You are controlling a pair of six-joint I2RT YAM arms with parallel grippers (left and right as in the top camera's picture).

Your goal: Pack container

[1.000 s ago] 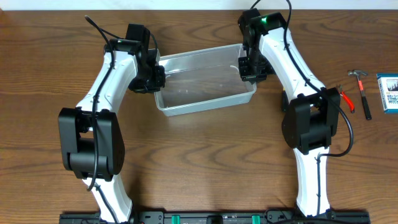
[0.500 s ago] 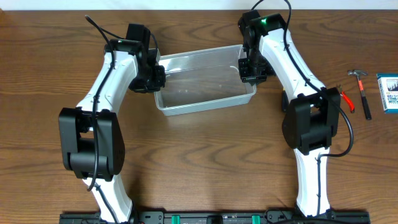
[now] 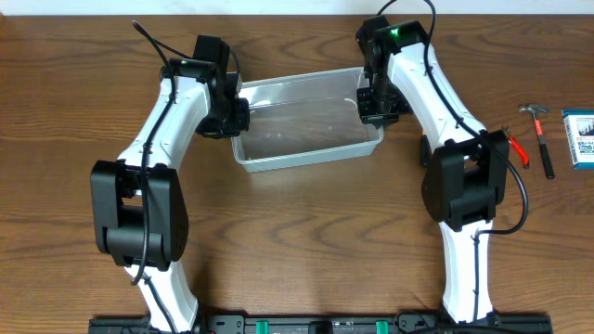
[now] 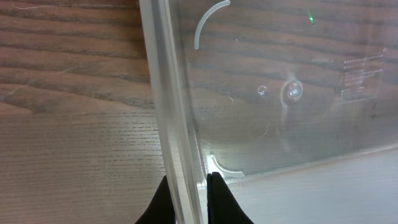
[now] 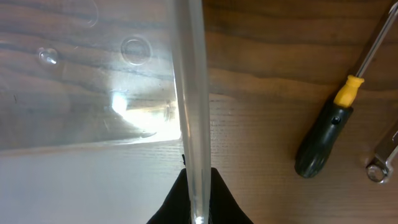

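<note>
My gripper pinches the rim of the clear container, one finger outside the wall and one inside. The brown wooden surface lies beside the container and shows through its see-through floor.

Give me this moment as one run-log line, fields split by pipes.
left tool: shut on container rim | right tool: shut on opposite rim | container: empty | screwdriver: outside container

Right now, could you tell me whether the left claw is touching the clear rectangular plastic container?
Touching. The left wrist view shows the left claw shut on the side wall of the clear rectangular plastic container, with no gap on either side.
</note>
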